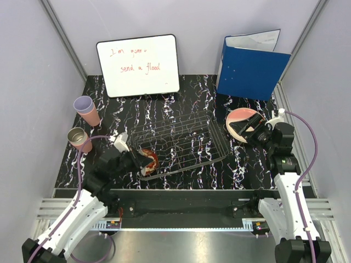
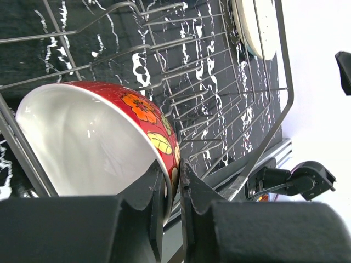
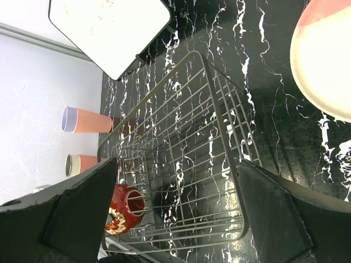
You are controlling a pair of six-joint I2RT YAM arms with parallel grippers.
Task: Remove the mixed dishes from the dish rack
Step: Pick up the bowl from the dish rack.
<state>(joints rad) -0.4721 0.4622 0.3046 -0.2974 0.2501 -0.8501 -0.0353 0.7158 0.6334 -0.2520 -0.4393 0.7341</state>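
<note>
The grey wire dish rack [image 1: 186, 143] stands mid-table. At its near left corner a red flowered bowl [image 1: 150, 160] with a white inside is tipped on its side. My left gripper [image 1: 140, 158] is shut on the bowl's rim; the left wrist view shows one finger inside and one outside the bowl [image 2: 93, 137], gripper [image 2: 174, 183]. A cream-pink plate [image 1: 245, 116] lies on the table right of the rack. My right gripper [image 1: 252, 131] hovers over the plate's near edge, open and empty [image 3: 181, 211]. Two pink tumblers [image 1: 85, 109] [image 1: 79, 139] stand at the far left.
A whiteboard [image 1: 139, 64] and a blue folder [image 1: 249, 70] stand at the back. In the right wrist view the rack [image 3: 186, 137], bowl [image 3: 122, 209], plate [image 3: 329, 66] and tumblers [image 3: 88, 119] show. Enclosure walls flank both sides.
</note>
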